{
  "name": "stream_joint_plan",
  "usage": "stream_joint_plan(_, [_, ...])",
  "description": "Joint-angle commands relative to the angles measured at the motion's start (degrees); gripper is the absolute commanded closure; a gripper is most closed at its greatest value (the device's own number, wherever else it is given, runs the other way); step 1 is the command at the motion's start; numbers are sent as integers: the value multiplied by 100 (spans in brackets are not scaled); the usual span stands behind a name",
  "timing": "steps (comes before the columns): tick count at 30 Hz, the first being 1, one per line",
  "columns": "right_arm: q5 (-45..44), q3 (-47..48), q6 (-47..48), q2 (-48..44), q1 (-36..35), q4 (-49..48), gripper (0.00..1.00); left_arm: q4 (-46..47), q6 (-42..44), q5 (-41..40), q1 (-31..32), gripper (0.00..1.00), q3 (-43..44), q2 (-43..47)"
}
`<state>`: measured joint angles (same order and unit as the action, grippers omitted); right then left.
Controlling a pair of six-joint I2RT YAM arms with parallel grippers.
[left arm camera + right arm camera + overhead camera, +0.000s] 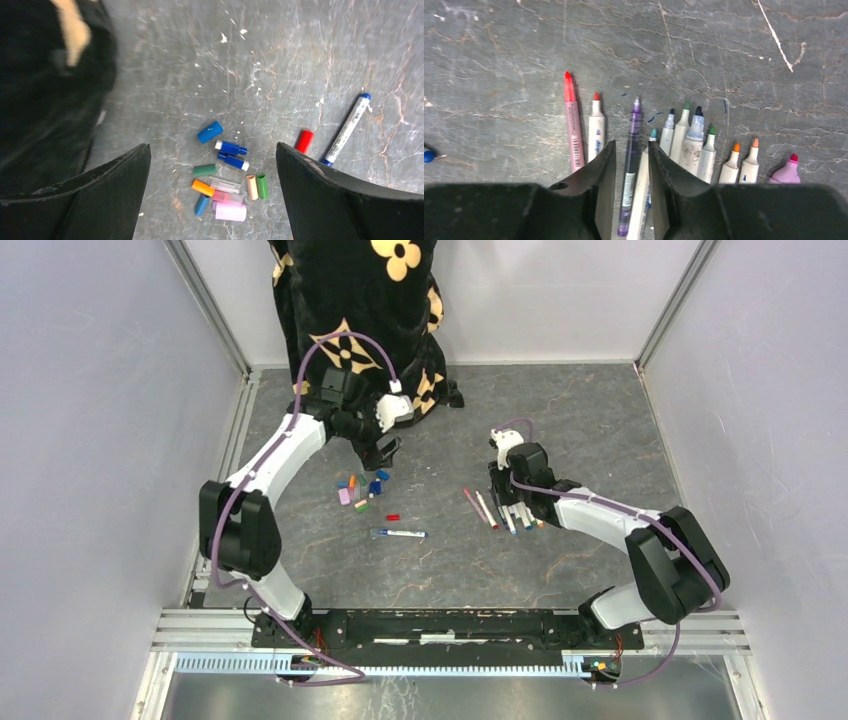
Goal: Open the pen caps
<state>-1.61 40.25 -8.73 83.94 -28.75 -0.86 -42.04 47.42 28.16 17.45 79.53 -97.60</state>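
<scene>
The left gripper (212, 150) is held wide open above the pen caps (227, 187), which are heaped together on the grey table (300, 50). A red cap (304, 141) is seen apart from the heap, just beside a blue-ended pen (346, 129). The right gripper (631, 145) is parted narrowly, not clenched. A purple pen (634, 125) lies between its jaws, within the row of uncapped pens (694, 142).

On your grey table (600, 420) lie a cluster of caps (360, 490), a single pen (400, 533) near it, and a row of uncapped pens (684, 137).
</scene>
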Motion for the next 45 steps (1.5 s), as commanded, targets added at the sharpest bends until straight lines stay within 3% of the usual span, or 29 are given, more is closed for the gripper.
stream_joint_plan(1, [-309, 59, 120, -348, -343, -116, 64, -430, -511, 335, -158, 0, 541, 585])
stream_joint_plan(6, [135, 342, 668, -375, -1011, -280, 51, -546, -637, 172, -299, 0, 677, 880])
stream_joint_plan(13, [1477, 1180, 1434, 680, -2090, -239, 37, -733, -689, 313, -777, 0, 563, 1029])
stream_joint_plan(18, [1580, 1790, 1748, 1573, -2499, -47, 37, -1184, -548, 473, -1036, 0, 694, 971])
stream_joint_plan(24, [1463, 2100, 1891, 2226, -2637, 42, 48, -1409, -443, 520, -1159, 0, 793, 1022])
stream_joint_plan(30, [1395, 1905, 1875, 2316, -2662, -76, 61, -1538, -421, 702, -1191, 0, 811, 1059])
stream_joint_plan(36, [1667, 1745, 1825, 2152, -2671, -56, 97, -1759, -204, 795, -1192, 0, 823, 983])
stream_joint_plan(40, [2100, 1912, 1788, 1962, -2662, 244, 100, -2194, 717, 1020, -1187, 0, 631, 1077])
stream_joint_plan(45, [2996, 2119, 1379, 1735, -2404, 497, 100, -2942, 2555, 1196, -1187, 0, 162, 1392])
